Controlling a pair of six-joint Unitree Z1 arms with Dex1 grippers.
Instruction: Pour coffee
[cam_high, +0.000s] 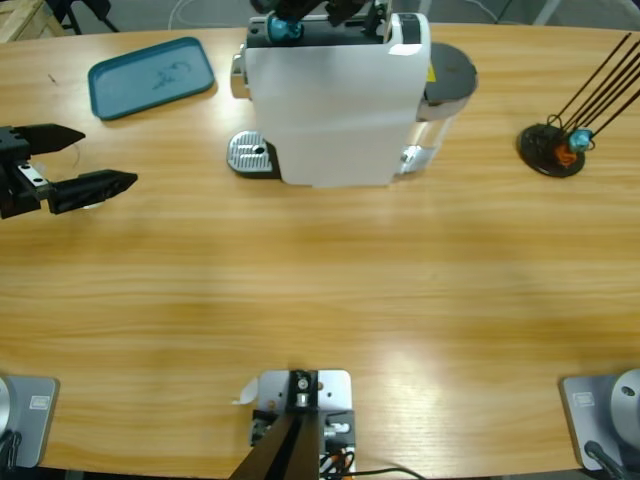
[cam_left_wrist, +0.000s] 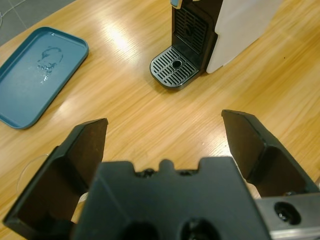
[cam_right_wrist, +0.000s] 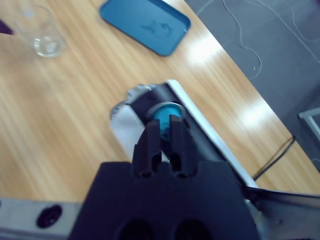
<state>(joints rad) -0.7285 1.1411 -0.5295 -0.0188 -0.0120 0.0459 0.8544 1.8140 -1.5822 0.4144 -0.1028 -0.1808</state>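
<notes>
high: overhead, whole table (cam_high: 320, 290) | L wrist: low, faces machine (cam_left_wrist: 220, 30) | R wrist: above machine | shared: tray (cam_right_wrist: 145, 25)

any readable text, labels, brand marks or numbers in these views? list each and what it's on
None can be read.
Coffee machine: a yellow patch at its right edge, maybe a sticker, too small to read; no brand visible.
Blue tray: a faint mark, most likely a smear or residue, not lettering.
Glass: plain.
Left gripper and right gripper: no markings.
</notes>
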